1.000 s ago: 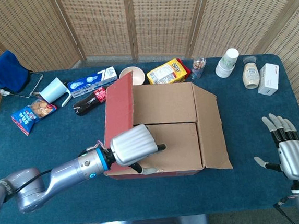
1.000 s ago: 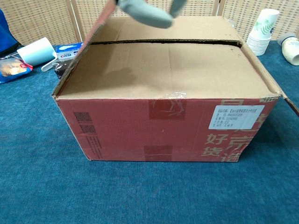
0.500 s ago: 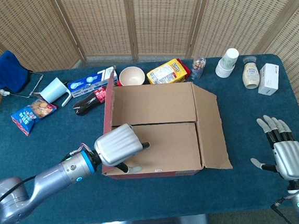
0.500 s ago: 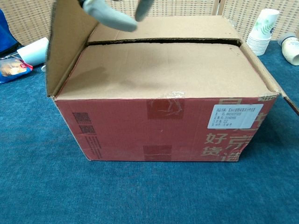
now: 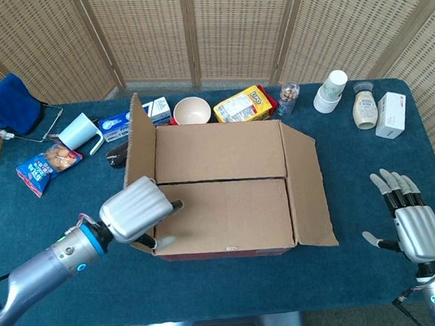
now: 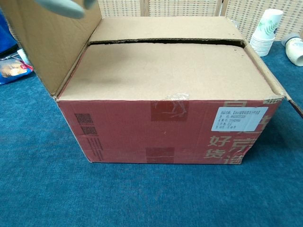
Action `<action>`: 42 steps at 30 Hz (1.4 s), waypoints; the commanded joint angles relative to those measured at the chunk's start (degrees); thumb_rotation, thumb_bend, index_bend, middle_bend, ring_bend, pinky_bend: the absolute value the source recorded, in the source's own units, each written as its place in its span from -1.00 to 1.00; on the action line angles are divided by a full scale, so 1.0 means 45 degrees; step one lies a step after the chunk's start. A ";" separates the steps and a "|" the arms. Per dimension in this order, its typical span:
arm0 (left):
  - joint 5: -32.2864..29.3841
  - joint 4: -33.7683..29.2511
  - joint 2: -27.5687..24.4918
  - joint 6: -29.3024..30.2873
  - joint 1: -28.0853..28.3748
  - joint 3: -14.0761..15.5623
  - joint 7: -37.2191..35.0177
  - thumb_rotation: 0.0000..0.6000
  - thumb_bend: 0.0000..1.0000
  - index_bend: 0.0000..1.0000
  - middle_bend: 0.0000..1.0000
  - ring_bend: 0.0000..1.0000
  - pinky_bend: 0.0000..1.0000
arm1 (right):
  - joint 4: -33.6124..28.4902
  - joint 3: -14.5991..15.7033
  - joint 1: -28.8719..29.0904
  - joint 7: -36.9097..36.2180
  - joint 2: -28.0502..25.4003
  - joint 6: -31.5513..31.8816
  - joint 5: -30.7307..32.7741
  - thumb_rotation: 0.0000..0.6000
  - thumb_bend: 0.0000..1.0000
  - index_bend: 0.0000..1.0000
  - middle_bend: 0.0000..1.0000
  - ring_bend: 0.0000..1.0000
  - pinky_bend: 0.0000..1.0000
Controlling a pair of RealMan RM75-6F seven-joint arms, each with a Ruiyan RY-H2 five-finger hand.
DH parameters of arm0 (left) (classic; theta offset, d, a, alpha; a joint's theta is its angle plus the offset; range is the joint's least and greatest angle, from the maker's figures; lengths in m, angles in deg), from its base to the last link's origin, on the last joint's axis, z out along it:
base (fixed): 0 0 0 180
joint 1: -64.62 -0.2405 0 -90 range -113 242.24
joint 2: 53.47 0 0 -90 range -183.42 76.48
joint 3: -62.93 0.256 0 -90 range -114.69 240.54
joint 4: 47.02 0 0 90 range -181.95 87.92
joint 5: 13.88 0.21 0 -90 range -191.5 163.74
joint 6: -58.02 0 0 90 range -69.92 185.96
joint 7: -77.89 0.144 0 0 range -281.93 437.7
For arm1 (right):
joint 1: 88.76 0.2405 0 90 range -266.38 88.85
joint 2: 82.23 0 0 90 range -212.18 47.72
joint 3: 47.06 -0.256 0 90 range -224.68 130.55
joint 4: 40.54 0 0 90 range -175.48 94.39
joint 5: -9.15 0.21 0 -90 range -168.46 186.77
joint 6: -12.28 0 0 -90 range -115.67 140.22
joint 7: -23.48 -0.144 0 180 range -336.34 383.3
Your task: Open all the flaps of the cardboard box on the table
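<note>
The cardboard box [image 5: 223,185] stands mid-table, red-sided with a white label [image 6: 241,118]. Its left flap [image 5: 141,143] stands up and leans outward to the left; the chest view shows the flap's inner face [image 6: 52,42]. The right flap [image 5: 307,186] hangs folded out. The far flap [image 5: 220,151] and the near flap [image 5: 222,216] lie flat and closed, meeting at a seam. My left hand [image 5: 134,212] is at the near end of the left flap, touching its inner face, with nothing in its grasp; its fingers [image 6: 64,5] show at the chest view's top edge. My right hand [image 5: 409,219] hovers right of the box, fingers spread.
Behind the box stand a white cup [image 5: 77,131], a blue carton [image 5: 119,123], a bowl [image 5: 191,109], a yellow snack box [image 5: 244,103], a small jar [image 5: 290,95], stacked paper cups [image 5: 331,90], a bottle [image 5: 364,108] and a white box [image 5: 391,115]. A snack bag [image 5: 46,163] lies far left.
My left hand has drawn back to the left, and the left flap has swung from leaning over the box to standing and tilting outward. The right hand has barely shifted.
</note>
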 commanded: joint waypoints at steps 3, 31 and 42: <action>-0.0112 -0.0208 -0.0446 0.0119 -0.0574 0.0218 0.0124 0.04 -0.79 -0.02 1.00 0.65 0.39 | -0.0003 0.0034 0.0032 -0.0004 0.0002 -0.0067 -0.0031 1.00 -0.84 -1.00 -1.00 -1.00 -0.88; 0.0719 0.3579 0.1933 0.2492 -0.3971 0.1510 -0.1122 0.05 -0.79 -0.11 0.38 0.02 -0.08 | -0.0098 0.0170 0.0111 0.0268 0.0072 -0.0285 -0.0044 1.00 -0.84 -1.00 -1.00 -1.00 -0.88; 0.0833 0.4511 0.2853 0.3004 -0.4413 0.1445 -0.1704 0.03 -0.79 -0.19 -0.10 -0.36 -0.34 | -0.0108 0.0182 0.0085 0.0236 0.0060 -0.0249 -0.0025 1.00 -0.83 -1.00 -1.00 -1.00 -0.88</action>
